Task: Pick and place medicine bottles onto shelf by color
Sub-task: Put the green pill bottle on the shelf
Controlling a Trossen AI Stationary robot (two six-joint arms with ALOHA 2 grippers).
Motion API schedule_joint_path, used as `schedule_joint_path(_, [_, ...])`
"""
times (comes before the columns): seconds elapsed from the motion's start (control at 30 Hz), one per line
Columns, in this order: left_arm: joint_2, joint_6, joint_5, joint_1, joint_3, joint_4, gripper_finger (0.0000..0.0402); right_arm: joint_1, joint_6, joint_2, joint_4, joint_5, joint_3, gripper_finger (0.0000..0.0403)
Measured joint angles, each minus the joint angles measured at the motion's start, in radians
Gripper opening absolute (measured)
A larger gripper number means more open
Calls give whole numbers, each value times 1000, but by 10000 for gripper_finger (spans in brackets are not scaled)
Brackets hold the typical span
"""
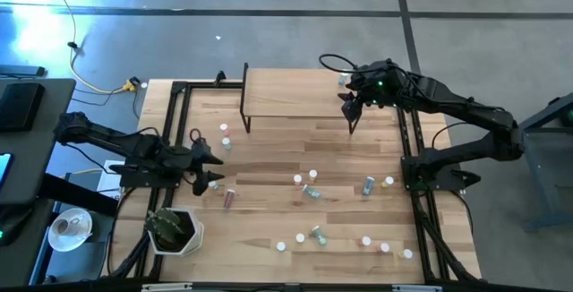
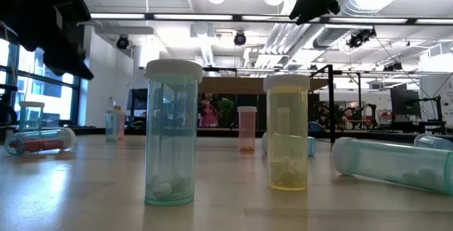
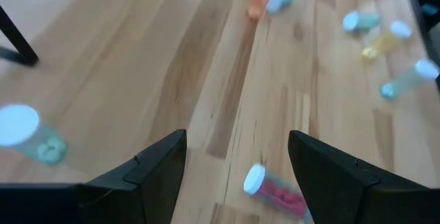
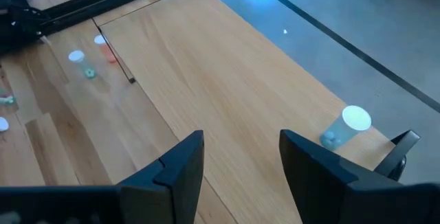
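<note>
Looks like you're between picks right now. Your right end effector (image 1: 350,104) is up at the upper right of the overhead frame, hanging over the right end of the small light-wood shelf on thin black legs (image 1: 291,93), fingers spread apart and holding nothing. One little blue-grey medicine bottle with a white cap (image 4: 346,126) already stands on the shelf's far right corner, with a few pills in the bottom, so I'd guess that's a drop just finished. Your left end effector (image 1: 208,168) is down at the left side of the butcher-block wooden tabletop (image 1: 269,158), fingers wide apart and empty, pointed at a pink-red bottle lying on its side (image 3: 276,191) with red pills inside; a teal bottle (image 3: 29,136) holding pale pills sits off to the side. Most of the other bottles are scattered over the middle, lower middle and lower right of the tabletop, some upright, some tipped over. From the table-level camera the clear teal upright bottle (image 2: 170,133) and the yellow one (image 2: 287,133) both have a few pills at the bottom. Next move, I reckon: lower the left one around that red bottle and close on the body, not the cap, since it'll probably roll.
</note>
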Motion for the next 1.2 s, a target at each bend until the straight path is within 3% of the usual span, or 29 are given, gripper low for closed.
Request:
schedule_joint_path(0.23, [73,66,4,0,72,-25,243,0,0,0,0,0,0,181])
schedule_joint_path(0.5, [166,-43,36,0,259,-334,243,0,0,0,-19,0,0,181])
schedule_joint_path(0.67, [236,-92,96,-9,262,-382,243,0,0,0,-24,0,0,181])
schedule_joint_path(1.2, [457,-157,106,-93,262,-401,243,0,-1,1,-24,-1,0,181])
